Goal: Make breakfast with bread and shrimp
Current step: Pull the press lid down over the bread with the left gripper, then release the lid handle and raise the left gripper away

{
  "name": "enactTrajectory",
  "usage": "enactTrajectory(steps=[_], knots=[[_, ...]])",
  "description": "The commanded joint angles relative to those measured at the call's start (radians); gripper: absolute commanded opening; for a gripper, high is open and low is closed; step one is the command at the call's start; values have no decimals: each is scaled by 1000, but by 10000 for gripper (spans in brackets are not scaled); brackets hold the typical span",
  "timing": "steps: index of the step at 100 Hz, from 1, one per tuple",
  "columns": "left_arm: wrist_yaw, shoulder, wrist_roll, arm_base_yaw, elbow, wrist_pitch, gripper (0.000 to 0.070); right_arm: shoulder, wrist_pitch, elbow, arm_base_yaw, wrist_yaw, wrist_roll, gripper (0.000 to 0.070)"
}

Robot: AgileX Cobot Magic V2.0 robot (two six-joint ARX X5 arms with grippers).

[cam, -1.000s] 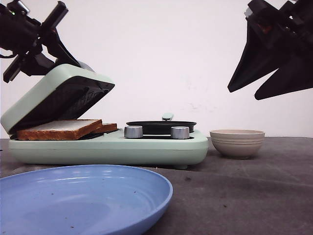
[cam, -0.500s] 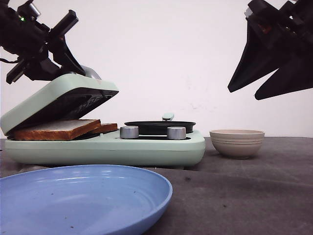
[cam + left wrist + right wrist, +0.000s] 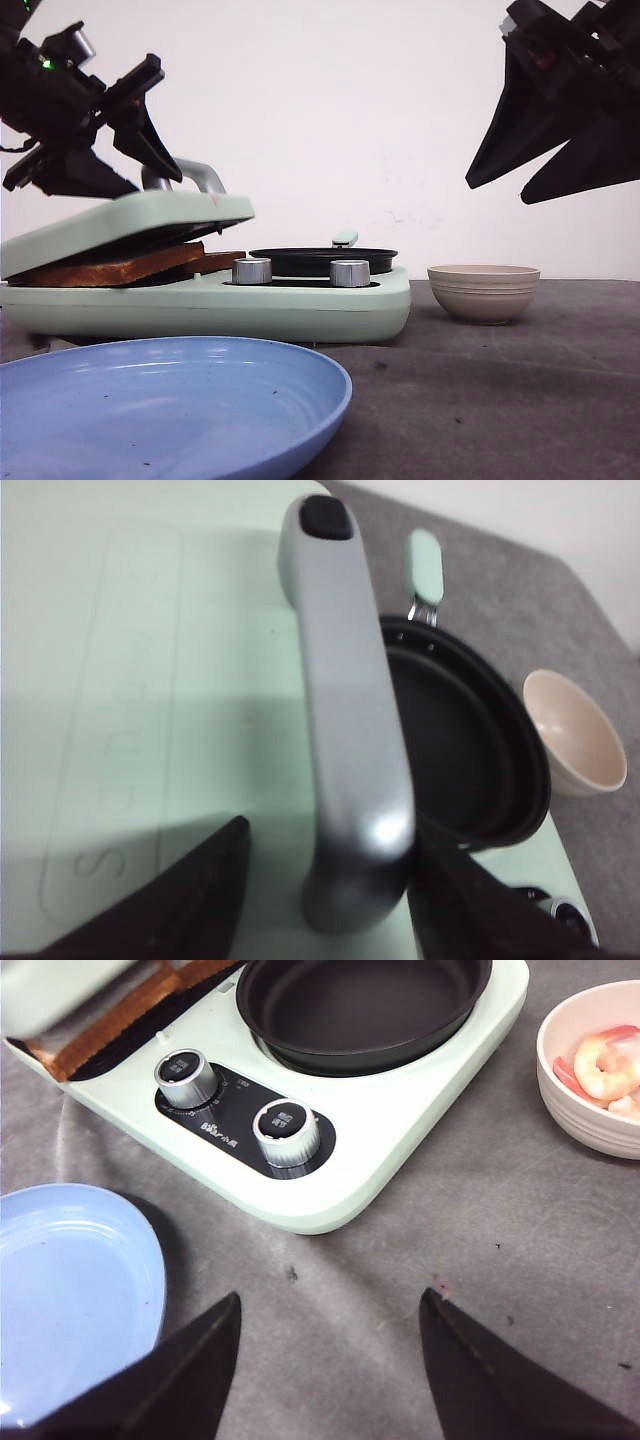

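Bread (image 3: pixel 110 268) lies in the mint-green sandwich maker, its brown crust (image 3: pixel 110 1015) showing under the lid (image 3: pixel 120 222), which is nearly down on it. My left gripper (image 3: pixel 150 172) is open and straddles the lid's silver handle (image 3: pixel 350 710); one finger touches the handle and the other stands apart from it. The shrimp (image 3: pixel 605 1065) are pink curled pieces lying in the beige bowl (image 3: pixel 580 1125). High at the right, my right gripper (image 3: pixel 497 192) hangs open and empty over the grey table (image 3: pixel 340 1250).
A black pan (image 3: pixel 322 260) sits on the appliance's right half behind two silver knobs (image 3: pixel 252 270). The beige bowl (image 3: pixel 484 292) stands to the right of the appliance. A large blue plate (image 3: pixel 170 400) lies at the front left.
The lid has swung down from about half open to almost shut over the bread, with my left gripper following it down on the handle. The right arm has not moved.
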Motion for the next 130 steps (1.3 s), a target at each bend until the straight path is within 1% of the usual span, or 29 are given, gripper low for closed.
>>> enactTrajectory(steps=[1, 9, 15, 25, 32, 42, 44, 56, 73, 87, 99, 100, 114, 130], knots=[[-94, 33, 8, 34, -18, -55, 289, 4, 10, 1, 7, 3, 13, 340], [-94, 33, 8, 34, -18, -55, 363, 4, 10, 1, 7, 3, 13, 340], [-94, 33, 8, 34, -18, -55, 397, 4, 10, 1, 7, 3, 13, 340], [-94, 33, 8, 34, -18, -55, 398, 4, 10, 1, 7, 3, 13, 340], [-94, 33, 8, 34, -18, -55, 415, 4, 10, 1, 7, 3, 13, 340], [-93, 33, 8, 34, -18, -53, 516, 4, 10, 1, 7, 3, 13, 340], [-93, 33, 8, 34, -18, -52, 528, 4, 10, 1, 7, 3, 13, 340], [-74, 32, 6, 34, -18, -45, 528, 4, 10, 1, 7, 3, 13, 340], [10, 31, 6, 34, 3, -37, 527, 4, 6, 1, 7, 3, 13, 340], [87, 27, 3, 34, 55, -33, 527, 4, 3, 1, 7, 3, 13, 340], [124, 10, 0, 34, 107, -35, 524, 4, 3, 1, 7, 4, 13, 340], [124, -134, 64, 36, 198, -49, 520, 4, 3, 1, 7, 5, 13, 340], [107, -215, 128, 36, 198, -68, 515, 4, 4, 1, 7, 5, 13, 340], [60, -303, 202, 36, 198, -153, 515, 4, 4, 1, 7, 5, 13, 340]])
